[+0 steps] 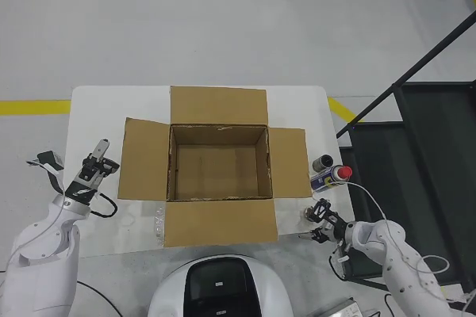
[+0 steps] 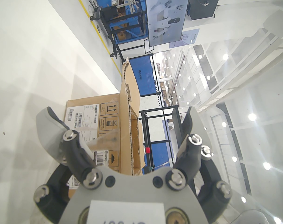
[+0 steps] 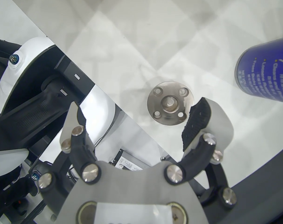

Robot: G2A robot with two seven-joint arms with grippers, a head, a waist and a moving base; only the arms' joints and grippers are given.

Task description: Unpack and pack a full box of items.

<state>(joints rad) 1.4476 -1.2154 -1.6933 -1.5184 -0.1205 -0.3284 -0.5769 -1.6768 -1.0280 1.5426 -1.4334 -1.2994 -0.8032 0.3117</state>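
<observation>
Counter [image 1: 301, 99]: white, carries everything.

Box [image 1: 220, 135]: cardboard, centred on the counter, all four flaps folded out, inside bare.

Left gripper [image 2: 119, 117]: beside the box's left flap, fingers spread, holding nothing.

Right gripper [image 3: 138, 108]: at the counter's near right corner, fingers spread, holding nothing.

Spray can [image 1: 327, 179]: blue with a red cap, just beside the right flap. A second can [image 1: 322, 162] stands next to it.

Metal flange [image 3: 170, 103]: small round disc, flat on the counter between the right gripper's fingers, close to one pad; cannot tell if it touches.

Judgement: unpacking looks finished and packing is about to begin. The next move calls for the right gripper to lower to the surface and close across the flange's thin rim, then carry it over the flap into the box.
</observation>
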